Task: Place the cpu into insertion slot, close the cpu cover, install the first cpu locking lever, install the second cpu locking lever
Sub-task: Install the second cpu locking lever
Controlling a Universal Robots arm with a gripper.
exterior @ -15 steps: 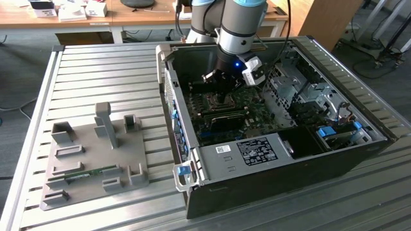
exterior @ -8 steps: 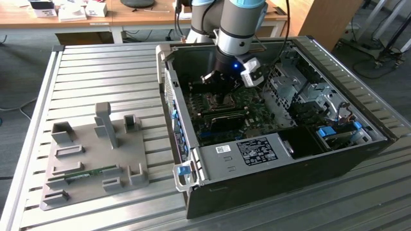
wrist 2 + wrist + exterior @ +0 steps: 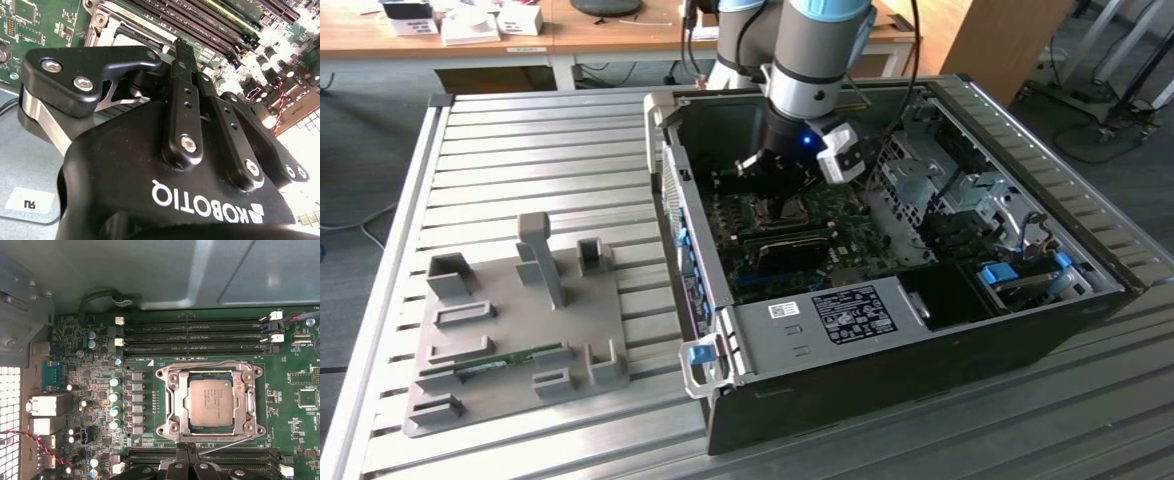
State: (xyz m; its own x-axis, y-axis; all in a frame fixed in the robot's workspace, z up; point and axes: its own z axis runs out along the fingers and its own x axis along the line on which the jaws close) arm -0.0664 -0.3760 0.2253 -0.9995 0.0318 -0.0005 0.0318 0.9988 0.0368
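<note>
One end effector (image 3: 781, 190) above cpu (image 3: 209, 402)

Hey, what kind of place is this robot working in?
Probably a robotics lab or test workshop: an opened computer case lies on a slatted metal workbench, a grey parts fixture sits beside it, and wooden desks stand behind.

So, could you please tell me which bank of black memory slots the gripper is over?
The gripper is over the memory slot bank on the socket's side away from the case wall, not the white-latched bank beside the wall.
</note>
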